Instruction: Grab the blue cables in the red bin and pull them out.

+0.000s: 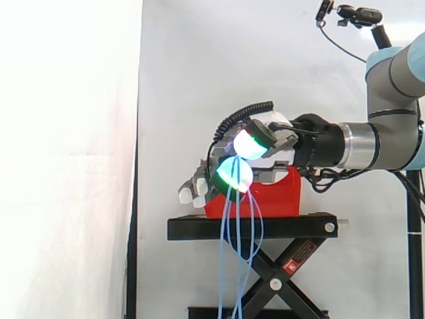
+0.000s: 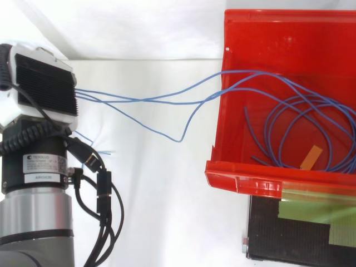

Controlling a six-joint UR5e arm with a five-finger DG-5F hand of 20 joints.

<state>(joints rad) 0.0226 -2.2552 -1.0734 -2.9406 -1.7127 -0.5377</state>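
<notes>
Side view: a white curtain (image 1: 66, 133) fills the background. In front of it a black scissor stand (image 1: 252, 227) carries the red bin (image 1: 279, 196) on its flat top. The arm reaches in level from the right, and the hand (image 1: 265, 153) hangs in front of the bin and short of the stand's left edge. Its glowing white and green pads are closed together on the blue cables (image 1: 229, 252). From that pinch the cables drop almost straight down in front of the stand, their long axis vertical. The other fingers stretch out low to the left. A small camera (image 1: 362, 14) sits on a mount above the arm.

Top view: the hand (image 2: 44, 83) lies at the left, well apart from the red bin (image 2: 245, 181) at the right, over a white surface (image 2: 156, 194). The blue cables (image 2: 150, 100) run left to right from the hand, cross the bin's left wall and coil in loose loops inside it, beside 1 orange tag (image 2: 312, 158). The stand (image 2: 289, 239) shows below the bin's front lip.
</notes>
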